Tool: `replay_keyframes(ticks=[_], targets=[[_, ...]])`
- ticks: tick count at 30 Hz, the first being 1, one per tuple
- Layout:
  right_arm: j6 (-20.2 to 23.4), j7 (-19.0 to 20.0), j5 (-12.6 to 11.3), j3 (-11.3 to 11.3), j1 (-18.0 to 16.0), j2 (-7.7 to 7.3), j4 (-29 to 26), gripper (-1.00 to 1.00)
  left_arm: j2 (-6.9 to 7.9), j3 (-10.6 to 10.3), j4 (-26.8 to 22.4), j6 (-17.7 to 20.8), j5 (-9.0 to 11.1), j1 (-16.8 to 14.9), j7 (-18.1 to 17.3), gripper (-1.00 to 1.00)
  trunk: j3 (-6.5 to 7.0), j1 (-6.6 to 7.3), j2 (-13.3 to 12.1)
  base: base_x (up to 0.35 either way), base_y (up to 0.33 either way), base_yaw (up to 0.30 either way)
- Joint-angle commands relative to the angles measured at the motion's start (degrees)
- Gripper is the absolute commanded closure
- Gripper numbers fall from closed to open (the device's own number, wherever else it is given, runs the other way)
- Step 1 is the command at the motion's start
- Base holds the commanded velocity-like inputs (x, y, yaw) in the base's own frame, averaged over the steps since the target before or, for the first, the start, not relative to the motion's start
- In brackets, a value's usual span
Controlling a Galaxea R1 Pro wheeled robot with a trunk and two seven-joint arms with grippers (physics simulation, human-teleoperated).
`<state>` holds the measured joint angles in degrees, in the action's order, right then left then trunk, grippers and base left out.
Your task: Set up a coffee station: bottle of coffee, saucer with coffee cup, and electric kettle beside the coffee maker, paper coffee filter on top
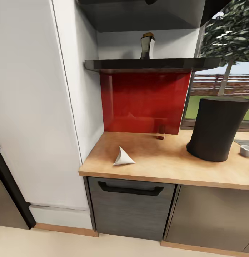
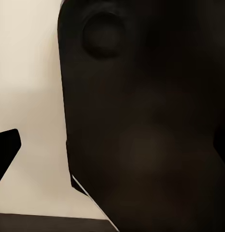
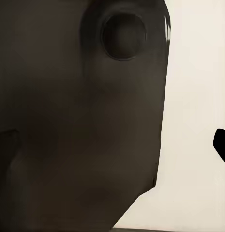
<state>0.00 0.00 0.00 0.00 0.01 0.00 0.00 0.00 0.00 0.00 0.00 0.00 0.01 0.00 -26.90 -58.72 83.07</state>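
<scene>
The coffee maker [image 1: 217, 128], a tall near-black cylinder, stands on the kitchen countertop [image 1: 163, 160] at the right. The white paper coffee filter [image 1: 123, 157] lies on its side near the counter's left front. On the kitchen shelf [image 1: 153, 64] above the red backsplash stands the bottle of coffee [image 1: 147, 45]. A small white round coffee cup [image 1: 246, 150] is cut off at the right edge. The saucer and electric kettle are out of view. My left gripper [image 2: 112, 154] and right gripper [image 3: 112, 150] hang open before the robot's dark body, with nothing between their fingers.
A white tall cabinet [image 1: 38, 107] walls off the counter's left end. A thicker black shelf [image 1: 138, 14] hangs above the thin one. Grey cabinet fronts with a black handle [image 1: 130, 188] sit under the counter. A window with a tree [image 1: 228, 43] is at the right.
</scene>
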Motion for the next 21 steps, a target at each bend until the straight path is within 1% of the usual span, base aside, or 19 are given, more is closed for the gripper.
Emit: replay_keyframes(ticks=[1,3,6,9,14,17,21], targets=[[-0.33,0.33,0.00,-0.02,-0.34,0.33,-0.33,-1.00,-0.33,0.33,0.33,-0.33,0.33,0.33,0.33,-1.00,-0.03,0.00,0.01,0.000,0.000,0.000],[-0.97,0.35,0.00,-0.01,-0.99,0.98,-0.99,-1.00,-0.98,0.96,0.99,-0.98,0.91,0.99,0.97,-1.00,-0.03,0.00,0.01,0.000,0.000,0.000],[-1.40,0.35,0.00,-0.02,-1.04,1.94,-1.94,-1.00,-1.80,1.08,1.97,-1.94,1.09,1.97,1.94,-1.00,-0.03,0.00,0.01,0.000,0.000,0.000],[-2.36,0.29,0.10,-0.01,-1.13,2.90,-2.91,-1.00,-1.82,1.30,1.64,-2.78,1.20,2.96,2.90,-1.00,-0.03,0.00,0.01,0.000,0.000,0.000],[-3.96,0.23,0.17,-0.11,-1.15,4.51,-4.53,-1.00,-1.81,1.19,1.24,-2.78,1.38,4.59,4.51,-1.00,-0.03,0.00,0.01,0.000,0.000,0.000],[-4.28,0.19,0.18,-0.16,-1.15,4.56,-5.50,-1.00,-1.80,1.16,1.17,-2.80,1.42,5.44,5.19,-1.00,-0.03,0.00,0.01,0.000,0.000,0.000],[-4.30,0.18,0.18,-0.17,-1.15,4.57,-6.50,-1.00,-1.82,1.15,0.58,-2.89,1.41,5.26,5.19,-1.00,-0.03,0.00,0.01,0.000,0.000,0.000]])
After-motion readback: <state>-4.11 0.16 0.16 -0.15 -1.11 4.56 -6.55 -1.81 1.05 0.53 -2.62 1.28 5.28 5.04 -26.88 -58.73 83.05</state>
